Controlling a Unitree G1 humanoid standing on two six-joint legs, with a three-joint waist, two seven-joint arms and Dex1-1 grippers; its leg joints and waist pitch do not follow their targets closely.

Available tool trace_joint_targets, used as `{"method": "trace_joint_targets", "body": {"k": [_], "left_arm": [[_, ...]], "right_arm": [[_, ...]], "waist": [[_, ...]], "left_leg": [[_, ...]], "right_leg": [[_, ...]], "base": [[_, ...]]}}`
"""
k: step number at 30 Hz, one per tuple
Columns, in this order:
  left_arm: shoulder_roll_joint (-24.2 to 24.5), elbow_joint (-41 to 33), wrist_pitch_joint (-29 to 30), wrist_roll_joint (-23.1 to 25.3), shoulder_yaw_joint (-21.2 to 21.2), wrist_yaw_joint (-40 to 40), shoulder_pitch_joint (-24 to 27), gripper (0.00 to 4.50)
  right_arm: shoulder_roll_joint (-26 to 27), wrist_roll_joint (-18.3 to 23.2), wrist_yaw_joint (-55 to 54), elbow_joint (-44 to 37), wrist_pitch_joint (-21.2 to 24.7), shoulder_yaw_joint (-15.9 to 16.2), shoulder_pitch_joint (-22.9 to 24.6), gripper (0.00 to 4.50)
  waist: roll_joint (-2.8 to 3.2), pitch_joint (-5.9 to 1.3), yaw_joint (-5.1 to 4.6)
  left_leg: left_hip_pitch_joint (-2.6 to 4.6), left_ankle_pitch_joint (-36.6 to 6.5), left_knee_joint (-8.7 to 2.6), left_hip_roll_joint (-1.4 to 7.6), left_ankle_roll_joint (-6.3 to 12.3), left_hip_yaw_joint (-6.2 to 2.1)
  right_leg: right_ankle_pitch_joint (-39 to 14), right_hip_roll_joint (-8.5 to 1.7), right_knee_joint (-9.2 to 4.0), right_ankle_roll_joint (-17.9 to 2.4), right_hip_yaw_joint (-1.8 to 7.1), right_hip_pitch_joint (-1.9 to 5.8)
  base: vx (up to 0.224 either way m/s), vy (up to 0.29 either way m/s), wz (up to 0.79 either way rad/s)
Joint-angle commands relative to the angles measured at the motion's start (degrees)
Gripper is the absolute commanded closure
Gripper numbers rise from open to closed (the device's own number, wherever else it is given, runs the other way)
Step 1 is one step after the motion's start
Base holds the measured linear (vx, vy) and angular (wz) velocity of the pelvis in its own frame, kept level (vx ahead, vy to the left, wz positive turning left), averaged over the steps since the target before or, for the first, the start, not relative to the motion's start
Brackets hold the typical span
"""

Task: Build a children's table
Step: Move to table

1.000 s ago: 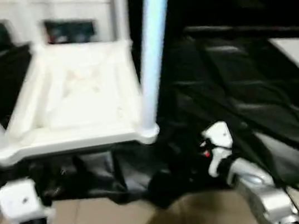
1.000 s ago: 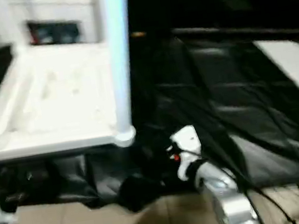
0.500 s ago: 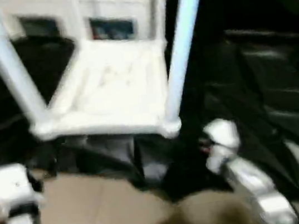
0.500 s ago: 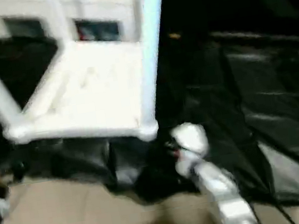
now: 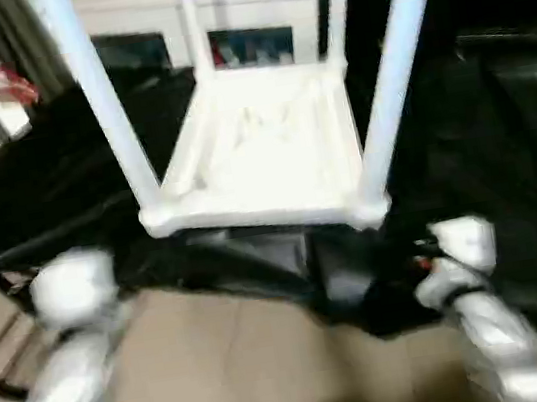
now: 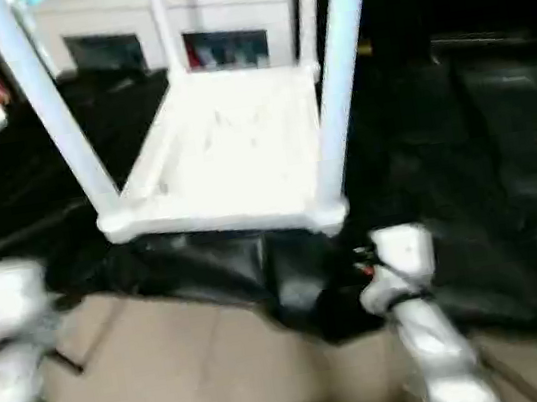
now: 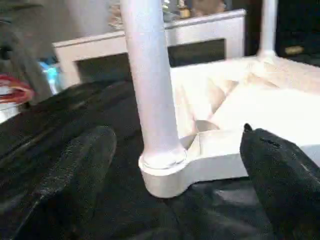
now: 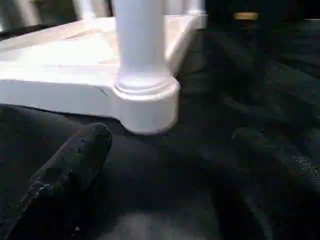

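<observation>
The white plastic children's table (image 5: 272,155) lies upside down on black sheeting (image 5: 504,156), four white tapered tube legs (image 5: 394,61) standing up. Ahead of the left gripper (image 7: 175,175) and the right gripper (image 8: 170,175), jaws spread and empty, sits one corner socket each.

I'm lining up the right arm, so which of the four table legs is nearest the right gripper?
The near right leg, standing in the corner socket just ahead of the right gripper.
</observation>
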Motion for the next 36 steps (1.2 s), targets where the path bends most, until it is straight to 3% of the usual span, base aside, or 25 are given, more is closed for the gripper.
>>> {"method": "trace_joint_targets", "body": {"k": [1,3,5,7,9,10,11,12,13,14,15,16,18,19,24,25,27,29,30,31,32,33,34,35,36], "left_arm": [[0.4,1.9,-0.4,-1.1,1.1,-0.2,-1.0,0.0],[-0.2,2.8,-0.7,-1.4,0.8,-0.4,-1.5,0.0],[-0.9,3.3,-0.9,-1.7,0.9,-0.1,-1.6,0.0],[-2.2,3.2,-0.7,-2.7,1.0,0.4,-1.0,0.0],[-3.1,2.0,-1.1,-3.3,1.0,0.8,0.5,0.0],[-3.1,1.9,-1.1,-3.4,0.9,0.9,0.7,0.0],[-3.3,1.7,-1.9,-3.6,0.7,0.9,1.4,0.0],[-3.3,1.7,-1.9,-3.6,0.7,0.9,1.4,0.0],[-3.7,1.2,-2.6,-3.1,0.2,1.3,2.2,0.0],[-3.8,1.1,-2.7,-2.9,0.0,1.4,2.3,0.0],[-4.2,0.6,-2.9,-2.2,-0.5,2.0,2.9,0.0],[-4.2,0.6,-2.9,-2.2,-0.5,2.0,2.9,0.0],[-4.8,-0.2,-2.5,-1.3,-1.1,2.4,2.6,0.0],[-4.6,-1.4,-1.9,-1.3,-1.8,1.8,1.7,0.0],[-3.9,-2.0,-0.9,-0.4,-3.7,1.4,-2.3,0.0],[-3.7,-1.8,-1.4,-0.2,-4.0,1.2,-3.0,0.0],[-3.5,-1.6,-1.0,-0.1,-4.0,1.4,-4.1,0.0],[-2.9,-2.2,-0.2,0.9,-4.0,1.8,-3.6,0.0],[-2.7,-2.5,0.3,1.1,-3.9,2.0,-3.3,0.0],[-2.3,-3.3,1.2,0.9,-3.5,2.1,-2.5,0.0],[-1.8,-3.7,1.2,0.9,-3.0,2.2,-1.8,0.0],[-1.5,-4.0,0.9,0.9,-2.7,2.2,-1.2,0.0],[-1.2,-4.2,0.6,0.7,-2.2,2.4,-0.5,0.0],[-1.1,-4.1,0.5,0.7,-1.5,2.9,0.1,0.0],[-0.9,-4.0,0.3,0.5,-0.8,3.2,0.9,0.0]], "right_arm": [[0.8,0.0,-0.7,-3.1,0.8,0.5,-0.2,0.07],[0.7,-0.6,-1.2,-4.9,1.3,0.9,0.4,0.07],[0.4,-1.2,-1.4,-6.4,2.3,1.8,0.7,0.07],[-0.5,-2.4,-0.9,-7.6,2.5,3.7,0.7,0.07],[-0.6,-2.3,-0.2,-7.7,2.7,4.1,0.0,0.07],[-0.5,-2.2,-0.2,-7.7,2.8,4.1,-0.1,0.07],[-0.5,-2.3,0.1,-7.3,3.8,4.4,-1.2,0.07],[-0.5,-2.3,0.1,-7.3,3.8,4.4,-1.2,0.07],[-0.9,-2.8,0.7,-6.6,4.4,5.1,-2.7,0.07],[-1.0,-2.8,0.9,-6.5,4.5,5.1,-2.9,0.07],[-1.4,-2.8,1.3,-6.1,4.8,5.2,-3.5,0.07],[-1.4,-2.8,1.3,-6.1,4.8,5.2,-3.5,0.07],[-2.1,-3.0,1.2,-3.4,5.2,5.7,-6.0,0.07],[-1.8,-2.5,1.1,-1.3,5.0,5.4,-8.4,0.07],[-1.6,-1.1,0.8,0.9,6.0,3.8,-12.3,0.07],[-1.4,-0.7,1.2,0.9,5.9,3.7,-12.5,0.07],[-1.1,-0.3,1.6,1.0,5.8,3.9,-12.6,0.07],[-0.7,-0.5,1.5,2.1,4.7,4.3,-12.0,0.07],[-0.6,-0.5,1.6,2.3,4.4,4.4,-11.9,0.07],[-0.4,-0.4,2.0,2.4,4.2,4.7,-11.5,0.07],[0.0,0.1,2.5,2.5,4.3,5.0,-11.3,0.07],[0.3,0.3,2.8,2.4,4.4,5.2,-11.1,0.07],[0.5,0.6,3.1,2.5,4.1,5.5,-10.9,0.07],[0.8,0.9,3.5,3.3,3.5,5.6,-11.1,0.07],[1.1,1.1,3.8,3.8,3.0,5.8,-11.1,0.07]], "waist": [[-0.9,-1.09,-0.74],[2.65,-2.25,-5.78],[3.23,-1.76,-7.53],[2.53,-1.45,-7.57],[-1.8,-2.32,-6.87],[-3.33,-2.33,-6.47],[-3.07,-1.63,-5.36],[-2.08,-1.28,-5.72],[-2.12,-0.54,-6.32],[-2.12,-0.54,-6.32],[-2.51,-0.41,-7.5],[-0.91,-0.62,-7.68],[-2.37,-0.51,-7.82],[-3.94,-0.23,-8.0],[-3.84,-0.27,-6.97],[-4.58,-0.44,-7.2],[-4.83,0.54,-7.21],[-2.08,0.74,-6.82],[-2.16,1.02,-6.4],[-2.89,1.07,-6.19],[-2.41,0.66,-5.85],[-5.03,-0.32,-6.44],[-4.22,-0.79,-5.23],[-6.05,-1.75,-3.92],[-5.07,-2.08,-3.59]], "left_leg": [[0.06,-3.2,-6.74,2.39,-0.8,-0.15],[4.93,-12.9,-14.82,3.73,14.59,-0.08],[5.57,-5.7,-16.38,4.84,24.76,-1.68],[5.41,6.2,-15.15,7.44,29.32,-2.5],[2.86,0.9,-14.71,9.52,20.24,-2.22],[-0.21,-5.7,-12.12,8.18,14.85,-1.33],[-0.11,-6.6,-6.35,6.13,4.21,-0.16],[0.09,-4.4,-5.51,6.01,0.56,-0.73],[-0.58,-12.1,-11.89,6.5,-2.73,-0.33],[-0.58,-12.1,-11.89,6.5,-2.73,-0.33],[2.0,-27.0,-14.05,9.41,-4.53,-1.26],[2.55,-34.7,-15.54,9.11,-8.37,-1.07],[1.67,-31.9,-16.27,8.23,-8.85,-0.41],[1.32,-31.9,-16.25,7.99,-8.95,0.46],[2.05,-28.2,-15.48,7.99,-9.07,1.78],[6.21,-30.6,-14.09,8.38,-11.45,5.0],[10.21,-40.9,-14.78,8.83,-10.27,6.92],[8.95,-48.3,-18.94,11.24,-10.72,7.01],[7.64,-51.8,-21.99,13.54,-11.07,7.61],[3.96,-53.2,-23.48,11.52,-8.69,5.51],[5.17,-53.9,-22.62,10.29,-5.42,6.39],[4.77,-41.7,-16.37,6.69,-2.7,6.96],[2.69,-30.4,-12.34,5.99,-1.27,6.92],[-1.98,-11.1,-4.33,4.37,3.86,5.52],[-3.2,-6.2,-3.23,4.2,4.66,4.71]], "right_leg": [[-30.2,-6.15,-11.22,-13.1,1.95,3.8],[-19.5,5.06,-3.13,-11.2,-2.44,0.4],[-7.4,5.76,4.25,-7.6,-4.38,-1.06],[-6.4,4.16,4.61,-6.7,-3.83,-2.36],[-3.3,-1.7,-0.85,-6.5,1.98,0.86],[-4.9,-6.88,-3.9,-6.9,6.0,2.83],[-15.7,-11.5,-8.17,-11.5,7.06,3.0],[-21.9,-10.59,-8.49,-13.2,5.48,3.2],[-32.1,-1.2,-6.54,-11.8,0.22,2.49],[-32.1,-1.2,-6.54,-11.8,0.22,2.49],[-24.9,0.36,-5.69,-11.1,0.56,0.9],[-14.5,0.88,-4.34,-11.3,0.18,1.21],[-6.3,-0.35,-4.94,-11.8,-0.04,2.45],[-10.2,-1.31,-6.12,-10.8,0.31,2.48],[-15.3,-2.58,-7.07,-10.6,1.39,1.84],[-20.5,-0.21,-8.43,-8.4,1.96,-0.71],[-28.1,3.17,-8.65,-6.3,-0.66,-2.2],[-22.0,3.09,-3.89,-6.7,-3.31,0.02],[-14.4,2.5,1.36,-7.1,-4.87,2.01],[-9.5,2.13,2.16,-5.6,-5.51,5.43],[-10.3,1.04,0.46,-4.4,-3.77,5.96],[-27.4,-2.91,-7.16,-4.1,0.14,6.53],[-37.8,-7.1,-10.22,-5.8,2.38,8.84],[-44.3,-10.98,-12.19,-7.4,5.99,12.54],[-40.6,-10.97,-11.75,-9.3,6.09,13.46]], "base": [[-0.054,0.3,-0.33],[-0.073,0.313,0.1],[-0.057,0.317,0.08],[-0.052,0.254,-0.02],[-0.092,0.178,-0.07],[-0.118,0.153,-0.05],[-0.132,0.144,-0.04],[-0.077,0.15,-0.27],[-0.077,0.15,-0.27],[-0.072,0.131,-0.15],[-0.106,0.109,0.19],[-0.106,0.109,0.19],[-0.061,0.103,0.05],[-0.041,0.1,-0.03],[-0.026,0.036,0.0],[0.0,0.0,0.0],[0.019,0.044,-0.54],[0.037,0.046,-0.79],[0.019,0.015,-0.86],[0.019,0.015,-0.86],[0.052,-0.058,-0.49],[0.121,-0.133,-0.23],[0.121,-0.133,-0.23],[0.164,-0.132,-0.29],[0.204,-0.113,-0.12]]}}
